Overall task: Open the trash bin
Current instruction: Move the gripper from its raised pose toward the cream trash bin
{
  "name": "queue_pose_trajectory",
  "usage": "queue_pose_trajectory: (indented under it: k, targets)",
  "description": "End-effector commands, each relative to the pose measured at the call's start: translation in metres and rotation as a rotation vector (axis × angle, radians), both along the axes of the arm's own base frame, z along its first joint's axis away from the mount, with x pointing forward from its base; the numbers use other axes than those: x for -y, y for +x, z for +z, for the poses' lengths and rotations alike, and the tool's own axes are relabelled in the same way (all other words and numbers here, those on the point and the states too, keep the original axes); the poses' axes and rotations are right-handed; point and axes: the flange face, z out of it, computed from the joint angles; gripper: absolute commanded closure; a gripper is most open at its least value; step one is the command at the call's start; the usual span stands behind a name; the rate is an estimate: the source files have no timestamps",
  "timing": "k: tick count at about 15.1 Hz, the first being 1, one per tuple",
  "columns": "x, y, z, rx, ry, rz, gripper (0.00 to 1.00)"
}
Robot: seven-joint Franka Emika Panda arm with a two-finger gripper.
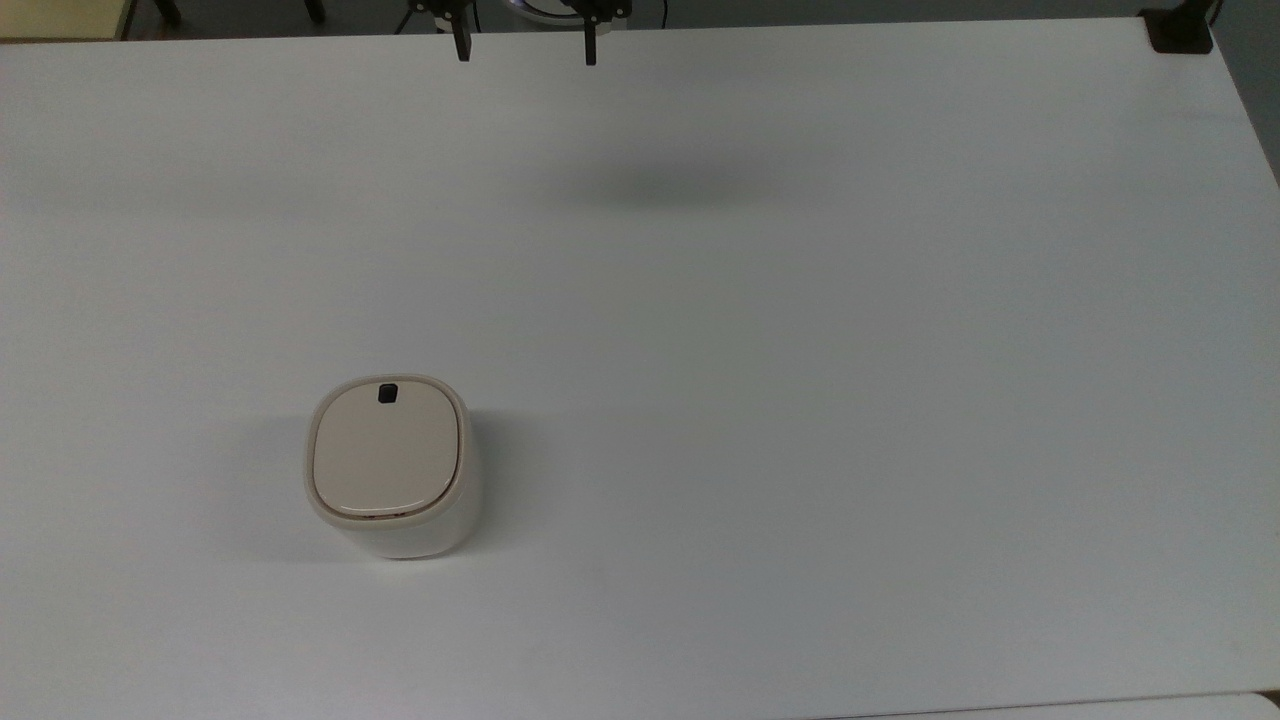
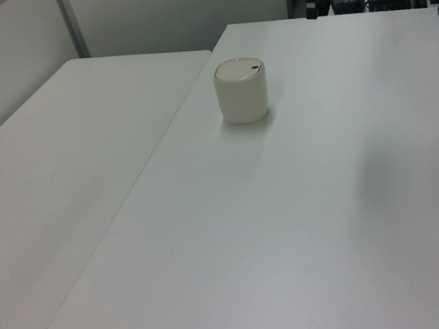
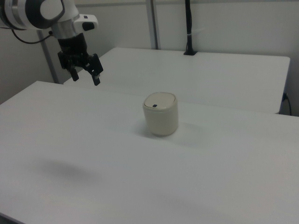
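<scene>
The trash bin (image 1: 390, 465) is a small cream-white tub with a beige lid lying flat and shut; a small black button (image 1: 388, 393) sits at the lid's far edge in the top view. It stands on the white table (image 1: 800, 400), also seen as the trash bin (image 2: 241, 90) and the trash bin (image 3: 160, 113). My gripper (image 1: 525, 50) hangs high above the table's far edge, well away from the bin, open with nothing between its black fingers. In the right view the gripper (image 3: 86, 77) is up and to the left of the bin.
A second white table (image 2: 63, 181) adjoins on the left view's left. A black post (image 3: 188, 28) is clamped to it. A black clamp (image 1: 1180, 30) sits on the table's far right corner in the top view. Equipment clutters the left view's upper right.
</scene>
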Motion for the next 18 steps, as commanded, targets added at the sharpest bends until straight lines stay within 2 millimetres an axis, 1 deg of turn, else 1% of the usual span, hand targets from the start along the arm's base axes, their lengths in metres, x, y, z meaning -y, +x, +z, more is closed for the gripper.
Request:
queue_pose_trajectory:
  k: [1, 16, 18]
  targets:
    - [0.0002, -0.0015, 0.0014, -0.01, -0.012, 0.022, 0.0]
    - [-0.0024, -0.0038, -0.0012, -0.031, -0.012, 0.028, 0.0]
    - [-0.0023, -0.0035, -0.0017, -0.03, -0.017, 0.072, 0.0]
